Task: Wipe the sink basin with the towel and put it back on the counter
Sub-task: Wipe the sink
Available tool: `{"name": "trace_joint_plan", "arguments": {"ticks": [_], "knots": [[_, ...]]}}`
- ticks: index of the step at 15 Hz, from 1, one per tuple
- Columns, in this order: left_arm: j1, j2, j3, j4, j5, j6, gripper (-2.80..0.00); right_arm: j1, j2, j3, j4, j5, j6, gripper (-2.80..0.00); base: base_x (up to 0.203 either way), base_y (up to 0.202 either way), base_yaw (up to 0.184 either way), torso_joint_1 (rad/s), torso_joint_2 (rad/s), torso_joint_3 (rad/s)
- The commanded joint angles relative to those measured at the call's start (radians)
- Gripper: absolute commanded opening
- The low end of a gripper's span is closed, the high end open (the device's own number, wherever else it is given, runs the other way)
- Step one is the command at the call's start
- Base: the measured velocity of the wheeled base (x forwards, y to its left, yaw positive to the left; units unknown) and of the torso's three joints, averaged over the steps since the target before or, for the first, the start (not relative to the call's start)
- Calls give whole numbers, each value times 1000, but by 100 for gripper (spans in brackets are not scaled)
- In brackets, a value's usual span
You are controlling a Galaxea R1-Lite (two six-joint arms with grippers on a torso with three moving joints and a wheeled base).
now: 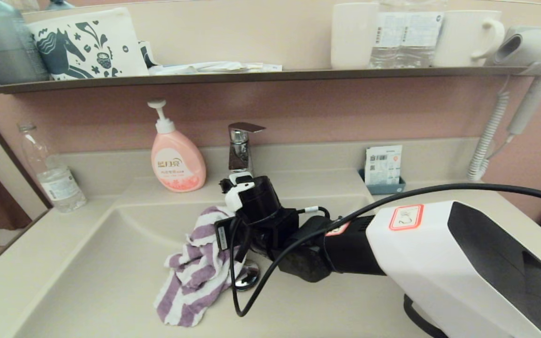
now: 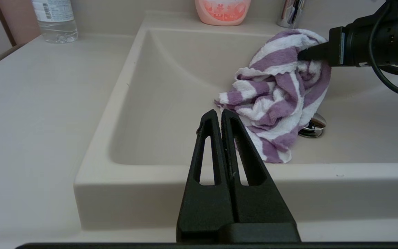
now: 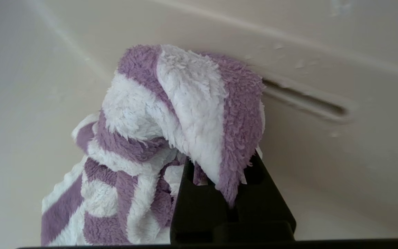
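Observation:
The purple and white striped towel (image 1: 195, 272) hangs bunched in the middle of the cream sink basin (image 1: 101, 263), its lower folds resting on the basin floor beside the chrome drain plug (image 1: 248, 277). My right gripper (image 1: 219, 231) reaches in from the right and is shut on the towel's upper fold (image 3: 199, 103), close to the back wall's overflow slot (image 3: 309, 103). The towel (image 2: 282, 93) covers the right fingertips (image 2: 306, 54). My left gripper (image 2: 218, 112) is shut with nothing in it, parked in front of the basin's near rim (image 2: 171, 173). The counter (image 1: 21, 267) flanks the basin.
A pink soap pump bottle (image 1: 176, 159) and the chrome faucet (image 1: 241, 145) stand behind the basin. A clear water bottle (image 1: 54, 173) sits at the back left, a blue tray of packets (image 1: 383, 171) at the back right. The dark shelf (image 1: 251, 75) above holds mugs; a hair dryer (image 1: 529, 51) hangs at the right.

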Motion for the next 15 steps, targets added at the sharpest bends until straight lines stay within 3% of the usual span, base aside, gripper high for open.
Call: {"name": "trace_joint_plan", "arguments": {"ticks": [1, 10, 15], "knots": [[0, 0, 0, -1, 0, -1, -280, -13, -10, 2, -5, -14, 2, -280, 0, 0, 0, 0, 0, 0], [0, 0, 0, -1, 0, -1, -280, -73, -25, 46, -4, -49, 2, -280, 0, 0, 0, 0, 0, 0], [0, 0, 0, -1, 0, -1, -280, -90, -111, 199, -6, -49, 1, -280, 0, 0, 0, 0, 0, 0]]}}
